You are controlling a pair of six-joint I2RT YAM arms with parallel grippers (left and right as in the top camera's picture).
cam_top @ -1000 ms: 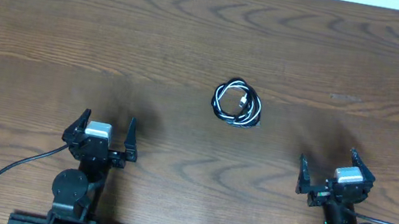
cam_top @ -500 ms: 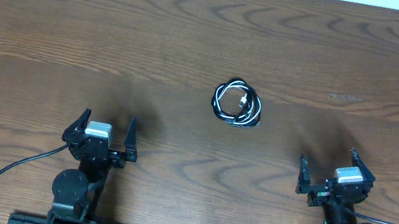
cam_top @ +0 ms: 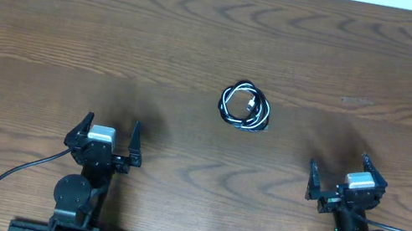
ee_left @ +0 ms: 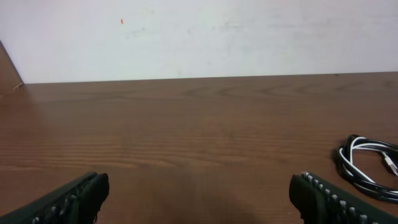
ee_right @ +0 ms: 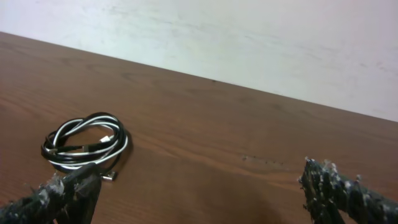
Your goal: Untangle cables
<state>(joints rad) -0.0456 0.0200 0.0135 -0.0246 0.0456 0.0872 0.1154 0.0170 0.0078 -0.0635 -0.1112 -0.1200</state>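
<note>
So, cables (cam_top: pixel 244 107): black and white cords wound together in one small coil; flat on the table (cam_top: pixel 53 20), mid-table, slightly right of centre; a small plug (cam_top: pixel 252 104) shows inside the loop
tangle: not undone; the two cords run side by side round the loop; can't tell from these views how many turns there are or whether there's a real knot
contact: none; nothing touches the coil; it sits well apart from both arms
left gripper (cam_top: pixel 110 128): at the near edge, left of the coil; jaws wide apart, nothing between them; its wrist view catches the coil only at the far right
right gripper (cam_top: pixel 342 175): at the near edge, right of the coil; jaws wide apart, empty; its wrist view has the coil ahead and to the left
progress: nothing done as far as the views show; I'd call it the very start
left to do: reach in; pin or pick one cord; draw the other out of the loop; lay black and white apart
next move, my guess: either arm can reach; thin cord flat on wood, so fingers need to come right down to the surface
risk: pinching both cords at once just drags the whole coil
</note>
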